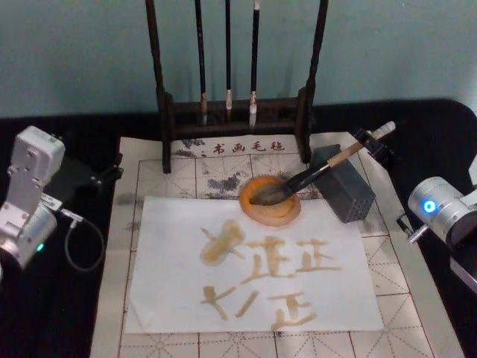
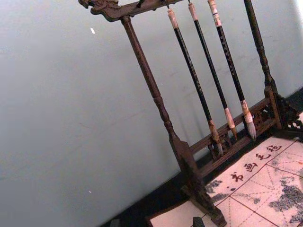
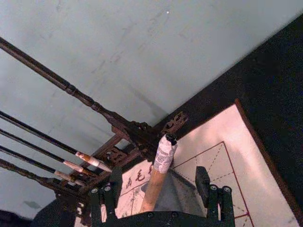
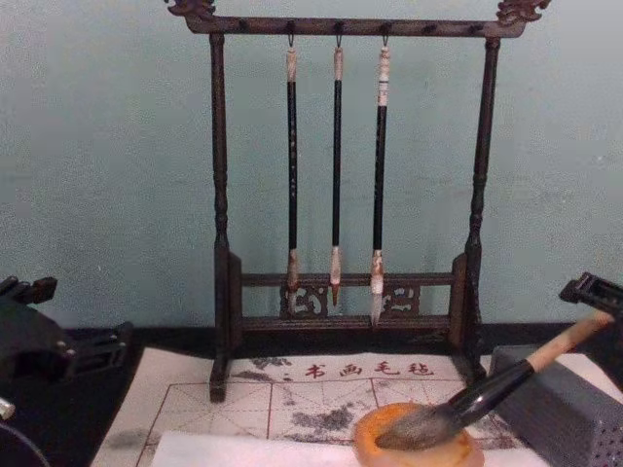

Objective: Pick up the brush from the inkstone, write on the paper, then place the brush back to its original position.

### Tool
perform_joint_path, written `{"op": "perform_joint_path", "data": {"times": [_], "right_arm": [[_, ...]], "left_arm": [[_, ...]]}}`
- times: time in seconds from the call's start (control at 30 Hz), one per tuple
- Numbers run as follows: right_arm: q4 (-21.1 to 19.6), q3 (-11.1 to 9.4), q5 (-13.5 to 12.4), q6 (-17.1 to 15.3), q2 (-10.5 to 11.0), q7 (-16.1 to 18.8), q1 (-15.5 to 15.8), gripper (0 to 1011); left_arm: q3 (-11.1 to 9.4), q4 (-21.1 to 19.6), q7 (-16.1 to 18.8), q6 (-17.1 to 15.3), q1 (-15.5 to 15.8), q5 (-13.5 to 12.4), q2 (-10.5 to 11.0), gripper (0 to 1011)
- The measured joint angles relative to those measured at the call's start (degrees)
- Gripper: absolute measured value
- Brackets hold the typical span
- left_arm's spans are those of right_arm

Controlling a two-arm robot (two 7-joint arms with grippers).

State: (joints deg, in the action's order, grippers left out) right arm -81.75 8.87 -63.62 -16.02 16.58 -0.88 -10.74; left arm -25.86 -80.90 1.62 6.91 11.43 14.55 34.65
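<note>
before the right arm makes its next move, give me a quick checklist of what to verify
1. Brush bristles resting in the inkstone: ok.
2. Brush handle propped on the grey perforated block: ok.
3. Right end effector open, one finger either side of the handle below its taped top: ok.
4. Paper blank: not ok, brown strokes cover its middle.
5. Left end effector off to the left, away from the paper: ok.
6. Bristles loaded with ink: cannot tell.

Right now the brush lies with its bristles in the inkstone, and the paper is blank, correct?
Not blank: the head view shows the paper bearing tan written strokes. The brush does lie with bristles in the inkstone.
</note>
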Motion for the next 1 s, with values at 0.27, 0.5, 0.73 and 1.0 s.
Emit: {"op": "perform_joint_path", "data": {"times": [0.27,0.5,0.73,1.0], "right_arm": [[-0.2,0.0,-2.5,0.0,-0.5,-1.9,0.1,1002],[-0.5,-0.2,-4.7,0.1,-0.7,-2.9,0.3,1002],[-0.6,0.4,-6.1,0.5,-0.7,-3.3,0.2,1002],[0.0,1.1,-7.6,1.1,-0.5,-3.7,-0.4,1002]], "left_arm": [[0.0,0.0,0.0,0.0,0.0,0.0,0.0,1001],[0.0,0.0,0.0,0.0,0.0,0.0,0.0,1001],[0.0,0.0,0.0,0.0,0.0,0.0,0.0,1001],[0.0,0.0,0.0,0.0,0.0,0.0,0.0,1001]]}}
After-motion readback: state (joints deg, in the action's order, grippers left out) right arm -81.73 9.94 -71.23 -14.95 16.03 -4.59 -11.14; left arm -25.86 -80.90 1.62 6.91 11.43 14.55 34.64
